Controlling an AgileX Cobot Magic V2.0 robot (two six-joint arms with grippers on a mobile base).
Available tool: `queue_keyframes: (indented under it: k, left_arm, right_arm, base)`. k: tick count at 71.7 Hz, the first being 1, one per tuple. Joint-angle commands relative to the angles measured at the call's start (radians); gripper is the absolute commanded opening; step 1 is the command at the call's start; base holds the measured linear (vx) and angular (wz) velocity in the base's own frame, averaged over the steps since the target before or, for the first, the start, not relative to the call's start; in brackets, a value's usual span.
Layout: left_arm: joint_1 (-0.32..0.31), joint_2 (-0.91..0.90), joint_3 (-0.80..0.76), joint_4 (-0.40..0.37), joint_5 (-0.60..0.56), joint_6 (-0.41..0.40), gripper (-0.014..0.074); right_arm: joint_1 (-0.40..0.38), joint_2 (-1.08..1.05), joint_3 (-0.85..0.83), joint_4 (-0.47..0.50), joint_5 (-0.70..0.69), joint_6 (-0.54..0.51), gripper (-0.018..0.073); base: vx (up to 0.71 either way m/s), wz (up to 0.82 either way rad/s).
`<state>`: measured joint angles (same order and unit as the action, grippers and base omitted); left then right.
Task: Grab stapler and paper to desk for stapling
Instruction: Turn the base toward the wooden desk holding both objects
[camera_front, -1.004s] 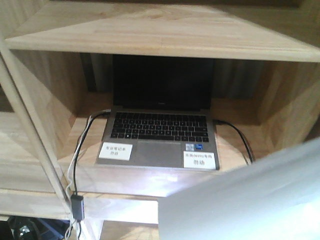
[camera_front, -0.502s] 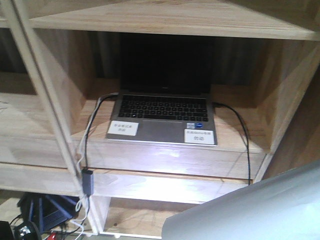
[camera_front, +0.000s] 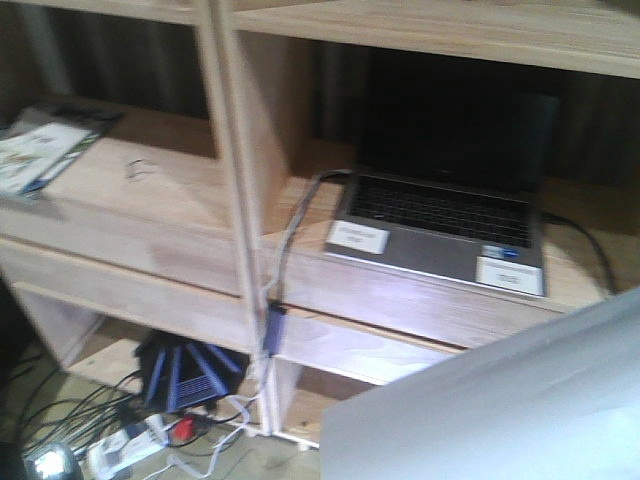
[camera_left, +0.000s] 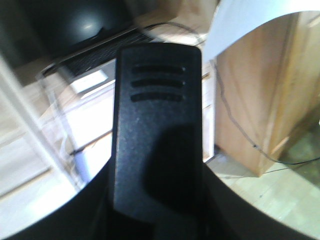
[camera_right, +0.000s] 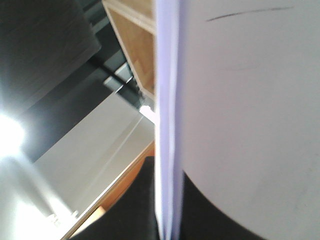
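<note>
In the left wrist view, my left gripper (camera_left: 157, 205) is shut on the black stapler (camera_left: 157, 125). The stapler stands up between the dark jaws with three grooves near its top, and its orange tab is hidden. In the right wrist view, my right gripper (camera_right: 167, 215) is shut on the white paper (camera_right: 240, 100), seen edge-on, with the sheet spreading to the right. The paper also fills the lower right of the front view (camera_front: 500, 400) and shows at the top right of the left wrist view (camera_left: 245, 20). The desk is out of view.
A light wood shelf unit (camera_front: 150, 250) is ahead, with an upright post (camera_front: 235, 200). An open laptop (camera_front: 440, 220) with white labels sits in its right bay. A magazine (camera_front: 40, 150) lies at the left. Cables, a power strip (camera_front: 130, 440) and a dark blue device (camera_front: 185, 375) are on the floor.
The front view has swung left: the laptop has slid from the centre to the right, and the left shelf bay and floor cables have come into view. The paper stays at lower right.
</note>
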<state>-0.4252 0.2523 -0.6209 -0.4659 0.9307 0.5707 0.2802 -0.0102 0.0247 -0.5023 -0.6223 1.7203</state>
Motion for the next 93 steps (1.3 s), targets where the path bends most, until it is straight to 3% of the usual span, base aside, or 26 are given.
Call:
queue_keyframes:
  k: [1,93]
  left_arm:
    - [-0.003,0.009,-0.026,-0.043,-0.095,-0.001,-0.0006]
    - [-0.001,0.009,-0.026,-0.044,-0.095,-0.001,-0.0006]
  right_arm:
    - [-0.001,0.014,-0.027,0.006,-0.052,-0.006,-0.0003]
    - [-0.001,0.014,-0.027,0.006,-0.052,-0.006,-0.0003]
  base:
    - [-0.07,0.47]
    - [0.04,0.53]
